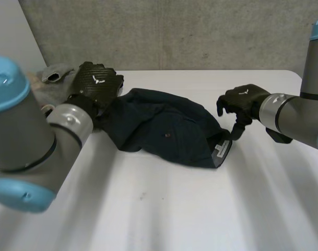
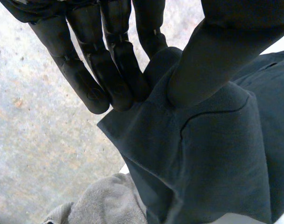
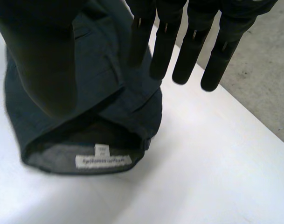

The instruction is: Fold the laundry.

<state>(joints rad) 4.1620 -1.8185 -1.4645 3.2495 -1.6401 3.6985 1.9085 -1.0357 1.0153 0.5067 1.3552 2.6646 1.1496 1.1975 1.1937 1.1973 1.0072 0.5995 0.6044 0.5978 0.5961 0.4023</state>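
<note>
White table (image 1: 164, 209) wide before dark garment (image 1: 164, 130)

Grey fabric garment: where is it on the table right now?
Head view: the grey fabric garment lies at the white table's far left corner, just behind the left hand, next to the dark navy garment's left end.

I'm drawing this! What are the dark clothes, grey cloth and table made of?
The dark garment looks like matt navy woven cloth, maybe cotton: stitched seams, soft folds. The grey cloth looks fuzzy, perhaps fleece. The table looks hard and smooth, white with faint sheen; material unclear.
</note>
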